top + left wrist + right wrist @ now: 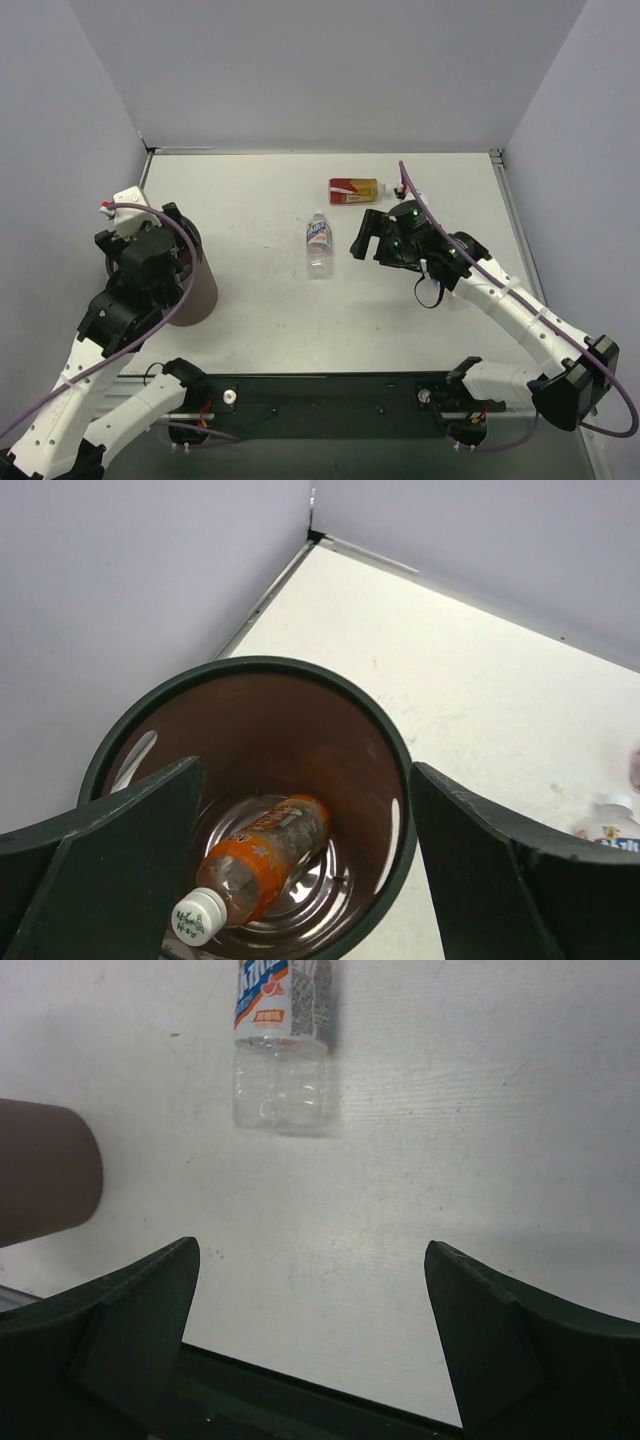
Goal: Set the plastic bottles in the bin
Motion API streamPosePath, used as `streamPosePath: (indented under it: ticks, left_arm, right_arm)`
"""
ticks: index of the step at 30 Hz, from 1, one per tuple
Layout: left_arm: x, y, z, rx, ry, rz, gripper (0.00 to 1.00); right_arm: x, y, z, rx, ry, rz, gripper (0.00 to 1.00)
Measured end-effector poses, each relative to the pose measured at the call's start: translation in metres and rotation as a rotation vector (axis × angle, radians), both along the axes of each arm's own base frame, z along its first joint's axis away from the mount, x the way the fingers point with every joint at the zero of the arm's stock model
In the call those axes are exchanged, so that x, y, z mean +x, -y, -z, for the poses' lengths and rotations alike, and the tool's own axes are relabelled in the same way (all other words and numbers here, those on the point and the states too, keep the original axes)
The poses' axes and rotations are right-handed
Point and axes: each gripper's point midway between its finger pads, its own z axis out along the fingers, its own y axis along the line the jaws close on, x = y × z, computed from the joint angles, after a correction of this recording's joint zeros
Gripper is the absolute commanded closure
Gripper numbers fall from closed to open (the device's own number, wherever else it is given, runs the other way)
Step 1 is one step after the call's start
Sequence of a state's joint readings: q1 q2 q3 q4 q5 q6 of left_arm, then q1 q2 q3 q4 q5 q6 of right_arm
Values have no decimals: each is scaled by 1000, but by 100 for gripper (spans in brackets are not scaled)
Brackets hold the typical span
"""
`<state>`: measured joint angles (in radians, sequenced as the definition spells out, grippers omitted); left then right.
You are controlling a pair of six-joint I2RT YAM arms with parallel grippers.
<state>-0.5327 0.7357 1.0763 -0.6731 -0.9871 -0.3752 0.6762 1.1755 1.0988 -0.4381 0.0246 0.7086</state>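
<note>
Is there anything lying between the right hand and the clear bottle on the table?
Nothing visible. The right hand is open, and only bare table lies between it and the clear bottle.

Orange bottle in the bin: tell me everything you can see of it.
The orange bottle lies on its side on the shiny floor of the bin, near the wall closest to the left wrist camera. It looks like see-through plastic with an orange label round the body. Its white screw cap, with small green print, is on and points toward the camera. Only the bin floor and side wall seem to touch it. The left arm's fingers hang spread above it, clear of it.
</note>
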Motion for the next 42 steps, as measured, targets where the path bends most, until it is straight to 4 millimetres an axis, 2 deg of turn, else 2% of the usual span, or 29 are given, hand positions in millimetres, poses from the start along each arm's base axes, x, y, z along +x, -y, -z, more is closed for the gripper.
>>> streamPosePath:
  ticks: [5,7,11,14,18,22,25,28,31,32,34,35,36,38,42]
  left_arm:
    - [2,15,-19,-26,7,108,10]
    - [5,25,-23,-34,-2,161,11]
    - [14,53,-25,-52,-45,302,12]
    - [19,77,-22,-70,-92,416,12]
    - [21,110,-11,-93,-163,560,12]
    - [15,128,-2,-106,-221,648,12]
    - [9,134,-2,-113,-234,688,12]
    - [5,138,-2,-119,-242,712,12]
    - [3,140,0,-123,-255,725,12]
    - [2,141,1,-125,-257,730,12]
    - [2,143,2,-129,-259,737,12]
    - [2,144,4,-131,-264,741,12]
    - [1,146,8,-137,-273,747,12]
    - [0,151,19,-157,-294,763,12]
    - [-1,171,48,-234,-345,812,11]
  right_arm:
    - [22,20,17,-69,-32,59,12]
    - [33,18,23,-110,-54,56,12]
    - [75,-15,31,-165,-73,9,13]
    - [105,-41,44,-187,-85,-18,13]
    - [137,-71,66,-213,-104,-44,14]
    - [164,-97,93,-234,-121,-57,15]
    - [172,-107,118,-260,-149,-67,15]
    - [175,-113,144,-296,-181,-82,22]
    - [172,-112,163,-332,-210,-88,35]
    - [170,-110,167,-342,-220,-85,49]
    - [170,-109,168,-351,-222,-83,64]
    - [171,-108,165,-353,-215,-81,75]
    - [171,-109,162,-348,-209,-80,80]
    - [171,-108,158,-345,-205,-77,84]
    - [161,-104,149,-319,-219,-68,85]
